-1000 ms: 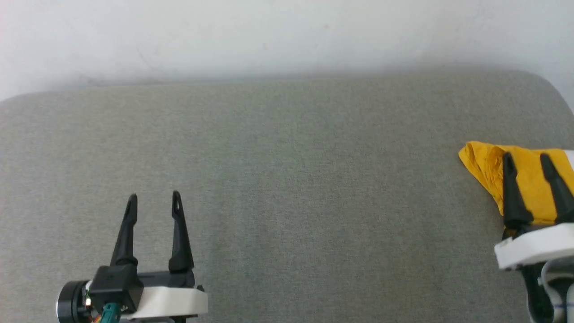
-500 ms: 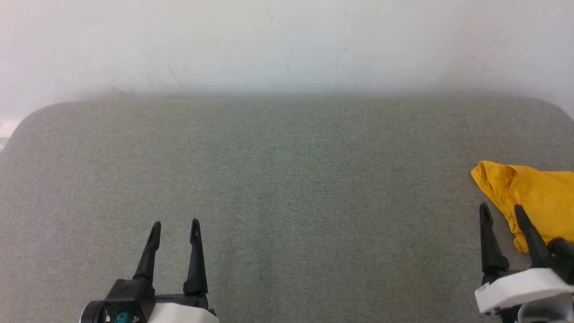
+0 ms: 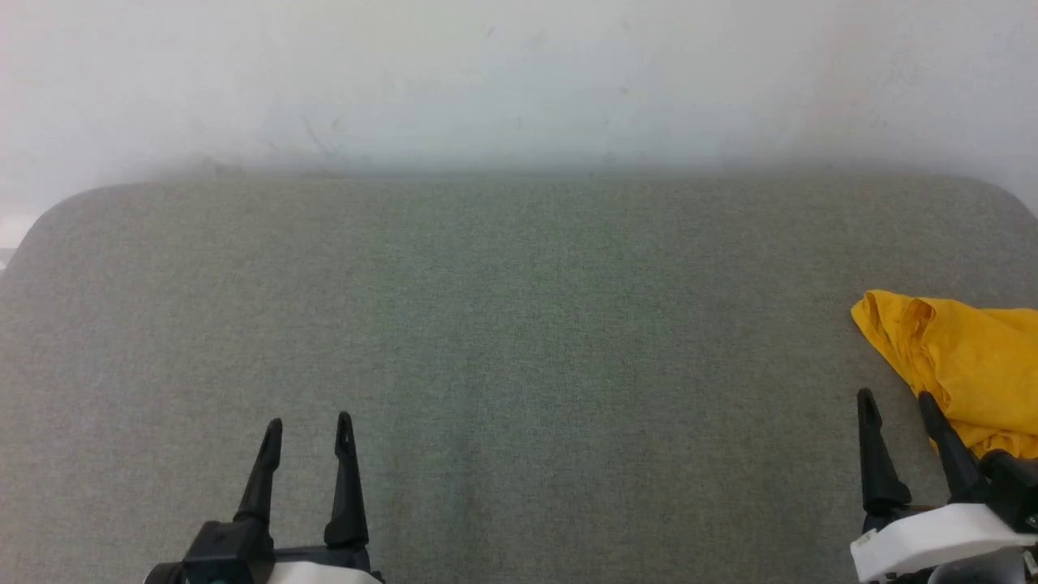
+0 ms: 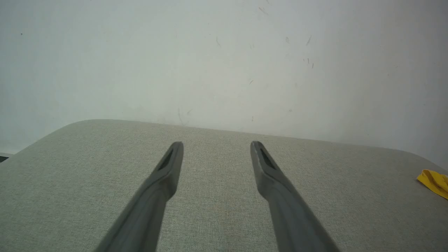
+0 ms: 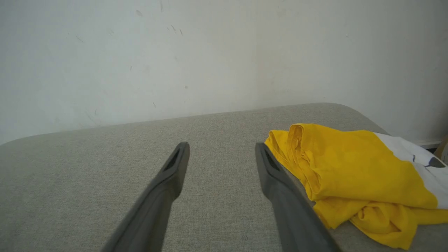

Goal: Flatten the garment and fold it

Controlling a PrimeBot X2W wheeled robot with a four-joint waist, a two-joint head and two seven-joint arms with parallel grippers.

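Handling: bright yellow loosely folded cotton T-shirt (image 5: 350, 164) is likely light, limp and prone to bunching; best pinched at the rolled edge nearest right hand (image 3: 895, 396). Right hand and left hand (image 3: 309, 420) are both released, empty.

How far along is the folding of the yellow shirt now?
The folding looks done: the garment lies loosely folded near the right end of the grey cushion. Nothing is in hand: the left hand and right hand are open and empty. Neither flattening nor folding remains.
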